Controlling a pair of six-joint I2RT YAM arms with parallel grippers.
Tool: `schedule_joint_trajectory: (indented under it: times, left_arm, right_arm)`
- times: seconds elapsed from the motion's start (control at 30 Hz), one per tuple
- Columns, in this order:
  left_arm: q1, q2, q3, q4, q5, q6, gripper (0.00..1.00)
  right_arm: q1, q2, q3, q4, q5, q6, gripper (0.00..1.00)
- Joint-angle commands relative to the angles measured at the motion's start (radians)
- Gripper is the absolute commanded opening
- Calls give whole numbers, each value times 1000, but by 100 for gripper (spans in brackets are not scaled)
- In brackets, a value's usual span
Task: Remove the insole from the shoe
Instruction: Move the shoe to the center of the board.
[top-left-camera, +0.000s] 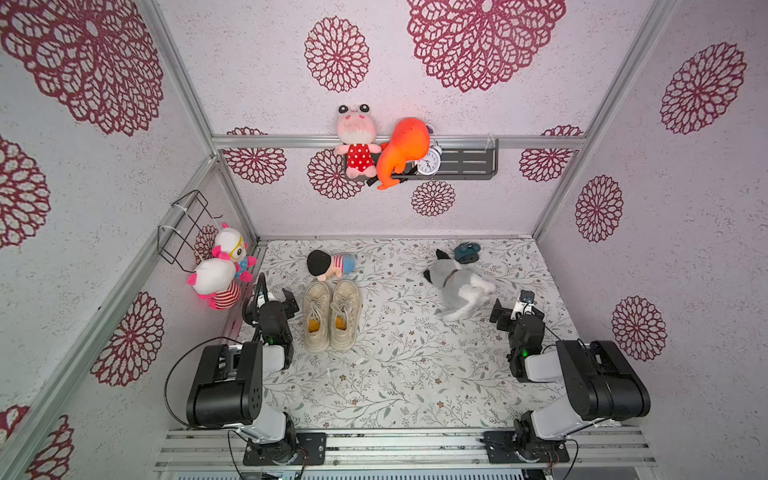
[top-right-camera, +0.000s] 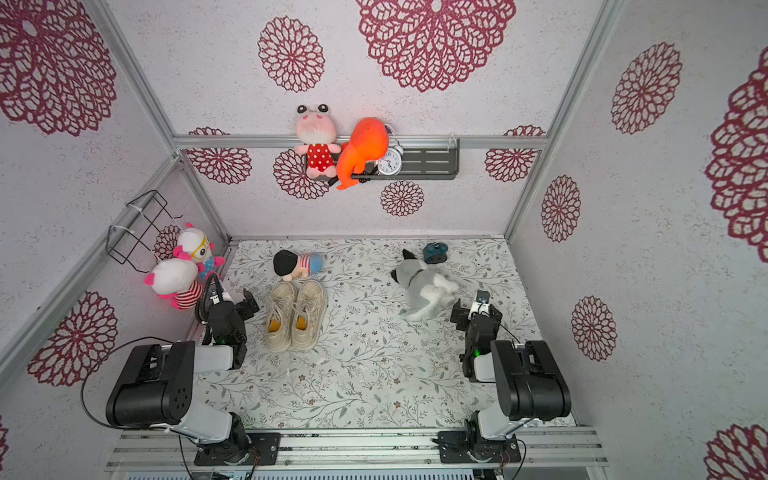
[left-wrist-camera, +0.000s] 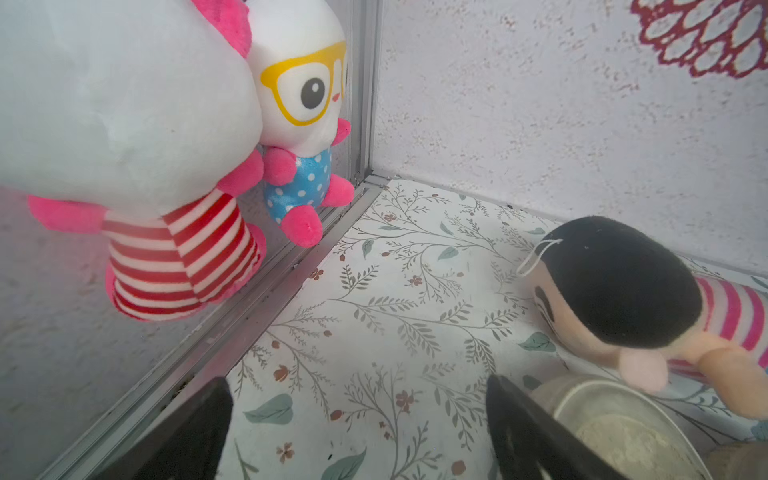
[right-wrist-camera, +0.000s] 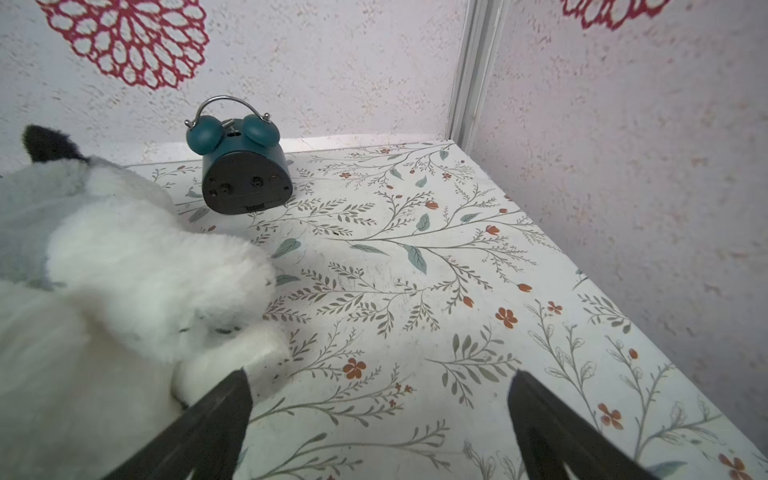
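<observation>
Left gripper (left-wrist-camera: 357, 380) is hovering just left of the shoes (top-left-camera: 347, 299), fingers spread and empty, which we are reading as staging for a reach. Orange insoles (top-left-camera: 313, 327) are sitting inside both shoes. Right gripper (right-wrist-camera: 380, 374) is waiting well right, beside the plush dog (top-left-camera: 457, 291), fingers spread too.

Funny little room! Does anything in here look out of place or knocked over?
A few things. The teal alarm clock shows only its back panel, with its face turned away. The striped doll lies flat rather than sitting, just beyond the shoes. The orange plush droops over the front edge of the shelf.
</observation>
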Motion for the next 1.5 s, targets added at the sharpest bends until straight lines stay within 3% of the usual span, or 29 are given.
schedule_joint_trajectory:
  times: [0.0, 0.67, 0.8, 1.0, 1.17, 1.33, 1.47]
  left_arm:
    - [-4, 0, 3, 13, -3, 12, 98]
    - [-4, 1, 1, 11, -3, 12, 98]
    - [-5, -26, -8, 17, 0, 17, 98]
    - [-5, -272, 35, -270, 15, 22, 98]
    - [-5, -451, 192, -711, 84, -79, 98]
    - [-28, -497, 402, -1166, 238, -255, 98]
    - [-138, -495, 505, -1418, 268, -341, 96]
  right_arm:
    - [5, -5, 1, 36, 14, -18, 99]
    - [5, -5, 0, 36, 14, -16, 99]
    - [6, -87, -28, 25, 35, -13, 99]
    - [6, -382, 17, -358, 49, 5, 99]
    - [-10, -559, 128, -819, 130, 269, 99]
    - [-15, -594, 213, -1051, -57, 435, 99]
    - [-3, -561, 320, -1216, -174, 526, 94]
